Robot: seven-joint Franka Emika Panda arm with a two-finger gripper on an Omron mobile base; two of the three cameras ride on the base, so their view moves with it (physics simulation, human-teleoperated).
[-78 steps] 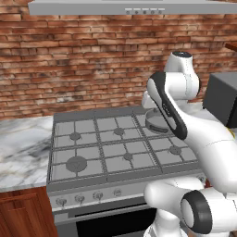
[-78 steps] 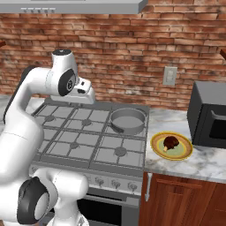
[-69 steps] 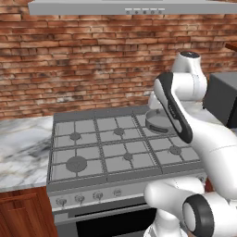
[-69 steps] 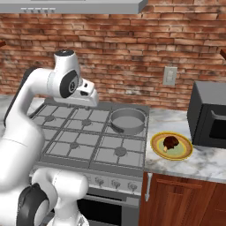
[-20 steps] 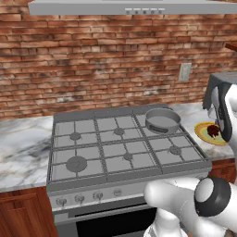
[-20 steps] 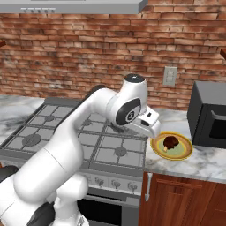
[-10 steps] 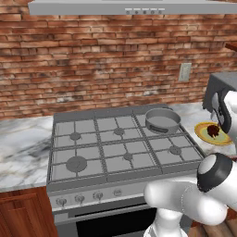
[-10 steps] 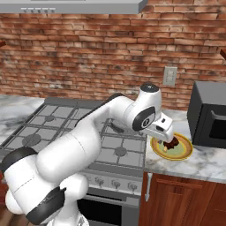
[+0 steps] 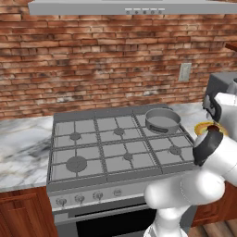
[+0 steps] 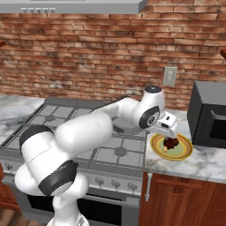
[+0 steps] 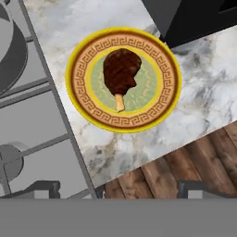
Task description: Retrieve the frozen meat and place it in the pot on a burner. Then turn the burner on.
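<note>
I'm on the retrieval step: my gripper (image 10: 171,140) hangs above the frozen meat (image 11: 121,71) with jaws wide apart and empty. The meat lies on the yellow plate (image 11: 90,111), just beside the stove. Next I descend straight; the microwave (image 10: 209,115) behind the plate limits room.

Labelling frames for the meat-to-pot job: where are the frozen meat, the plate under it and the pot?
frozen meat (image 11: 121,70): hand view, middle of the dark lump.
plate (image 11: 83,102): hand view, patterned brown rim.
pot (image 9: 163,124): left base view, front wall.
</note>
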